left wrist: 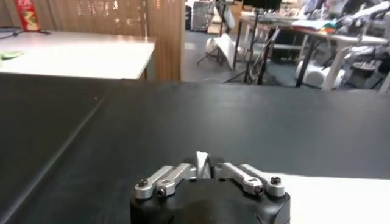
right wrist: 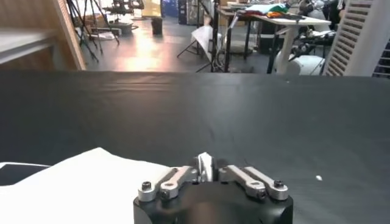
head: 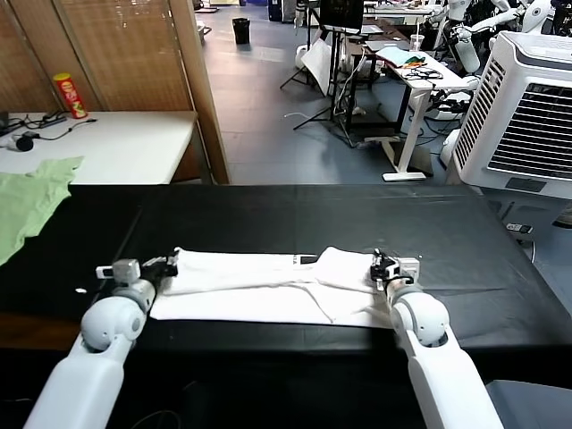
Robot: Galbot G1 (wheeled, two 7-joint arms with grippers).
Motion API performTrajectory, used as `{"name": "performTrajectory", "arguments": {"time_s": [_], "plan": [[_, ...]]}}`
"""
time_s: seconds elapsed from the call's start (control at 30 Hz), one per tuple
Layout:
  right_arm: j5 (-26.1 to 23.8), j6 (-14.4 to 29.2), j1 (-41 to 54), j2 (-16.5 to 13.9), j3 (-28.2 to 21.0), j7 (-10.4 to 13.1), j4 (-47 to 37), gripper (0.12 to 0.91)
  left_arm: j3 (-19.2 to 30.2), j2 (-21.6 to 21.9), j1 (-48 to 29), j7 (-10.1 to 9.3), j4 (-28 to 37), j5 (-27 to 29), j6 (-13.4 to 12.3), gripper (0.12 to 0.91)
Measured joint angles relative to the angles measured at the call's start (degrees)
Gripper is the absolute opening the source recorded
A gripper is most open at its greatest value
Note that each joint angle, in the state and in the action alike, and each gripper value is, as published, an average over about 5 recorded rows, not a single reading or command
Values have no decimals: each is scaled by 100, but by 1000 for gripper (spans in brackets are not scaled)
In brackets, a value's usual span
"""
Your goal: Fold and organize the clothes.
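Observation:
The white T-shirt (head: 259,279) lies on the black table (head: 295,214) as a long, flat strip folded lengthwise. A small dark bit of print shows at its far edge. My left gripper (head: 170,264) is raised above the table at the strip's left end, shut on a pinch of white cloth; in the left wrist view that gripper (left wrist: 202,163) holds a thin white fold, with the T-shirt (left wrist: 341,198) beside it. My right gripper (head: 382,264) is at the right end, and in the right wrist view this gripper (right wrist: 205,165) likewise pinches a white fold of the T-shirt (right wrist: 73,182).
A pale green garment (head: 31,201) lies at the table's far left corner. Behind it stands a white table (head: 116,143) with a red can (head: 70,94) and cables. A white air cooler (head: 527,107) stands at the right. Bare black cloth surrounds the shirt.

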Motion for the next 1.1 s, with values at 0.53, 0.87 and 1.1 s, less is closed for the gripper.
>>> {"name": "performTrajectory", "arguments": {"time_s": [0.53,0.87,1.1], "plan": [[548,-114,-993,-370,636,-13,1377,798,-671,4,1166,-53,-961,-396,-42,798],[584,-102,-1288,-386,750,-13,1875,798,-776,-291,1698,54,-1028,-372,-130,798],[566,-89,-1391,-369,759,-13,1994,798,-759,-335,1711,110,-835,-342,-206,753]]}}
